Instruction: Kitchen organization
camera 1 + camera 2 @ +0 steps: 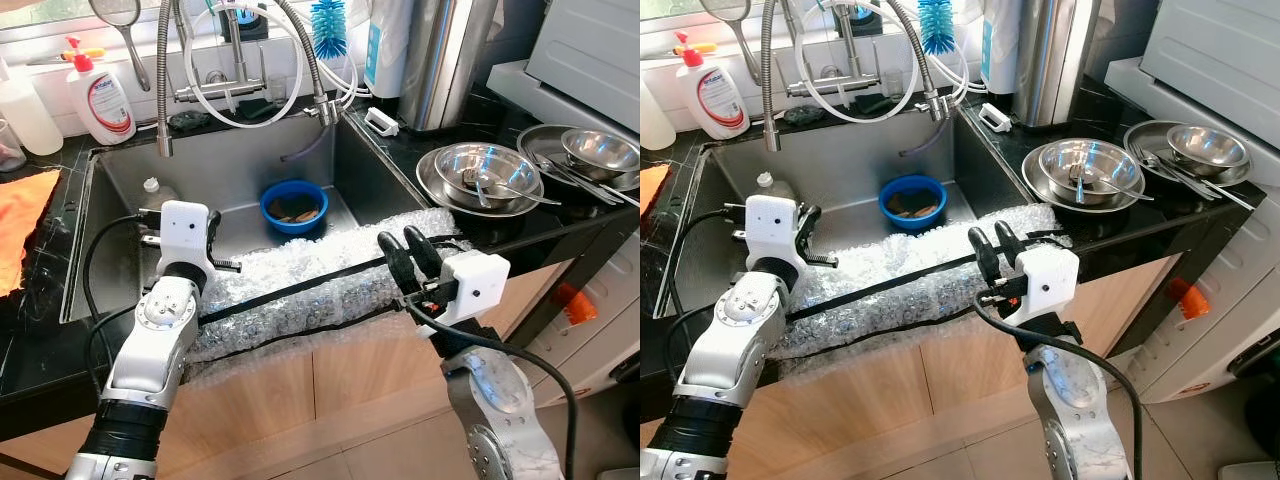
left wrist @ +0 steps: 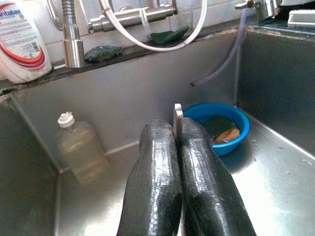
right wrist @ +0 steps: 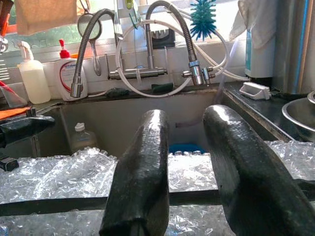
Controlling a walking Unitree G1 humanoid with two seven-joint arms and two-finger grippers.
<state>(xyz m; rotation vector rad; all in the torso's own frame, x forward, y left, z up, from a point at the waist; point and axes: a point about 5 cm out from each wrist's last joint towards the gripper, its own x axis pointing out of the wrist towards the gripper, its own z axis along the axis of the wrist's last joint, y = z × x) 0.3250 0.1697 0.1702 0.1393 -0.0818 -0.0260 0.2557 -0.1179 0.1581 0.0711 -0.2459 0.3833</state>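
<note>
Left tool point(image 2: 178, 147) pressed together over sink point(image 1: 120, 180), right tool point(image 3: 189, 162) spread, soap label unreadable.

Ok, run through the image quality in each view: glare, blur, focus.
Left eye view: sharp, daylight bleaches the window edge, glare on the steel bowls. Right eye view: the same, bubble wrap glinting. Left wrist view: left gripper soft and close, sink behind clear. Right wrist view: right gripper blurred, window overexposed.

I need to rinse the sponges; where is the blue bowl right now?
The round blue plastic bowl sits on the steel sink floor near its back right corner, beyond the bubble wrap draped over the front edge.
</note>
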